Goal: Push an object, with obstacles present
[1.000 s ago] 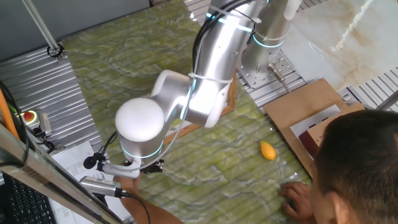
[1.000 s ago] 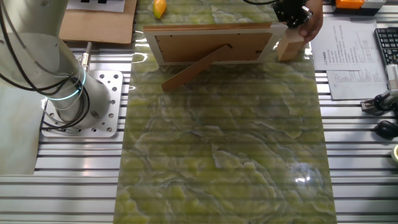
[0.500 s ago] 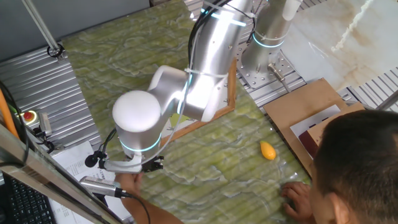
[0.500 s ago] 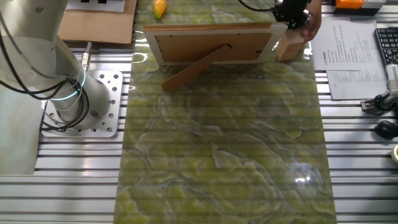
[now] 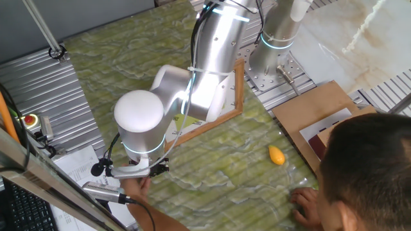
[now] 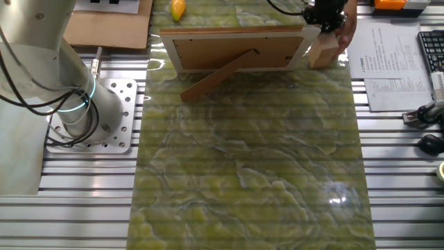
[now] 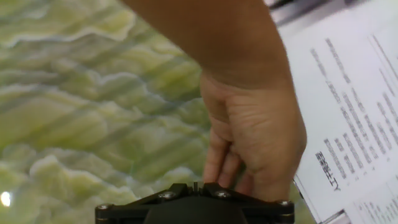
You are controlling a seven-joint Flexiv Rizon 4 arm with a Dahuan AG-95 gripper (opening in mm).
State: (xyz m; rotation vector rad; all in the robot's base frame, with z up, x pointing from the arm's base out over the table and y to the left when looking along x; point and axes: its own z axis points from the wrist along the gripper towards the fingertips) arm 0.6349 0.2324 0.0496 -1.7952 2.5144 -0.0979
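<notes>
Gripper (image 6: 325, 15) above the wooden block (image 6: 323, 51), with a person's hand (image 7: 255, 134) directly before it; its fingers are hidden in every view, so how far it is open, or whether it touches anything, cannot be told. The block stands just beside the right end of the picture frame (image 6: 236, 47), apparently touching it. The orange-yellow teardrop piece (image 6: 178, 9) lies beyond the frame's far edge.

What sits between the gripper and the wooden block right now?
Nothing that can be seen. In the hand view a person's hand fills the space just ahead of the gripper; in the other fixed view it sits beside the wooden block, next to the picture frame.
</notes>
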